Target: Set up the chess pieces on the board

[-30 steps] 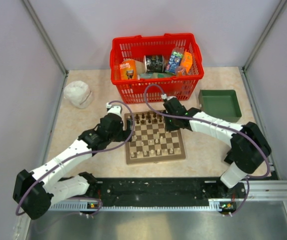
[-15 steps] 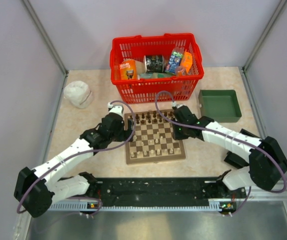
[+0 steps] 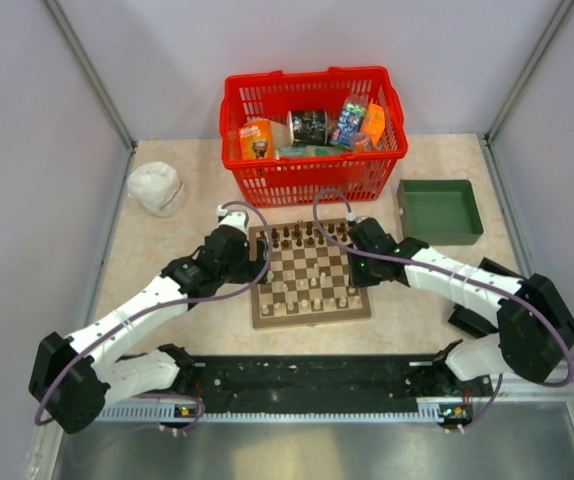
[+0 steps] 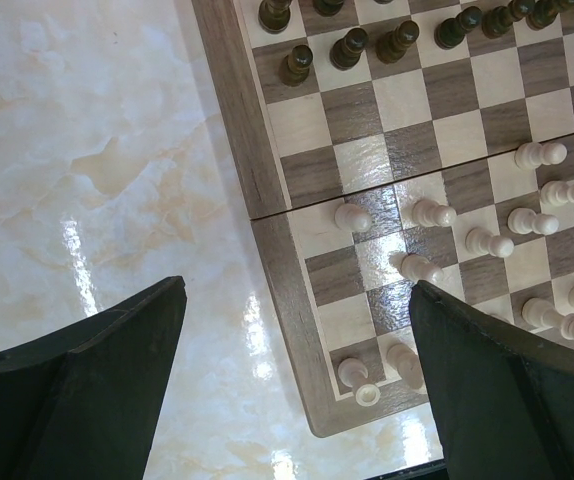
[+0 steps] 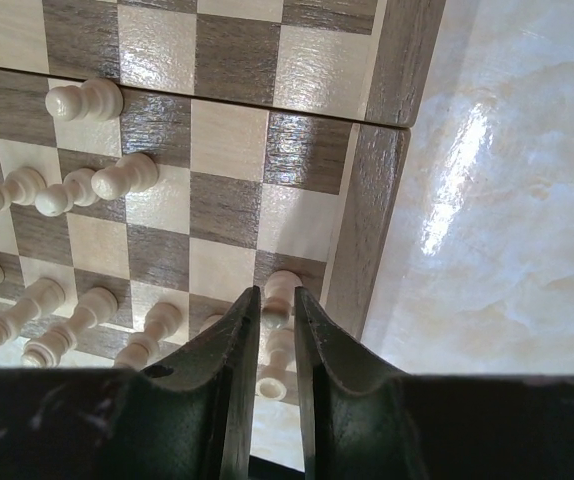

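Table [image 3: 152,245]: beige, marbled, glossy. Grey-white walls enclose it: back wall [image 3: 287,40], left wall [image 3: 17,200], right wall [image 3: 567,180]. An aluminium post runs up each back corner: left post [image 3: 87,70], right post [image 3: 532,70]. Near edge: black plate [image 3: 307,375] on an aluminium rail [image 3: 542,380], with grey sheet metal [image 3: 317,450] in front. The wrist views show overhead light as a white glare [image 4: 77,260] on the tabletop.
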### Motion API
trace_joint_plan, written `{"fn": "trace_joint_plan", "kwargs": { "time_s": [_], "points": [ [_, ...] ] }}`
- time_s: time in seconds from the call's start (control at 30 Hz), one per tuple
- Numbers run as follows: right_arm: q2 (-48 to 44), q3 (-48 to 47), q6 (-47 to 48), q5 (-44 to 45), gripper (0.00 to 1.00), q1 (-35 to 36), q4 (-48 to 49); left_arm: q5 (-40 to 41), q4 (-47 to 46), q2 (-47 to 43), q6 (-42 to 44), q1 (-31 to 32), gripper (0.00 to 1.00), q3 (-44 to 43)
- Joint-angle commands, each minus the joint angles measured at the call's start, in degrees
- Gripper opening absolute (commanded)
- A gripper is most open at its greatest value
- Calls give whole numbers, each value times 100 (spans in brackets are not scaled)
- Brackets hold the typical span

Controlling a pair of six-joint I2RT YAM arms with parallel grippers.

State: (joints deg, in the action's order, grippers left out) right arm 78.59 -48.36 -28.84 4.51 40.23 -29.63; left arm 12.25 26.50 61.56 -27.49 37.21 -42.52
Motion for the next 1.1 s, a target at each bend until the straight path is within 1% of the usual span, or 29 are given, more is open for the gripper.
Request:
{"fn": "trace_joint_plan", "kwargs": {
  "time_s": [0.0, 0.2, 0.43, 0.53, 0.73, 0.93, 1.07],
  "points": [
    [-124, 28, -78, -21, 22, -50, 212, -56, -277, 23, 6, -21, 99, -107],
    [-159, 2, -95, 23, 27, -50, 212, -48, -268, 23, 15, -21, 99, -81],
    [-116, -498, 54, 155, 30, -41, 212, -30, -277, -4, 15, -21, 99, -55],
    [77, -762, 142, 138, 30, -59, 247, -30, -277, -39, 6, -21, 99, -37],
    [455, -912, 177, -284, 30, -6, 536, 40, -242, -144, -2, -21, 99, 25],
    [860, -1035, 89, -311, 30, 318, 695, 84, -198, -162, -2, -30, 99, 51],
    [1062, -1114, 45, -302, 30, 389, 739, 102, -189, -197, 6, -39, 99, 60]
  ]
}}
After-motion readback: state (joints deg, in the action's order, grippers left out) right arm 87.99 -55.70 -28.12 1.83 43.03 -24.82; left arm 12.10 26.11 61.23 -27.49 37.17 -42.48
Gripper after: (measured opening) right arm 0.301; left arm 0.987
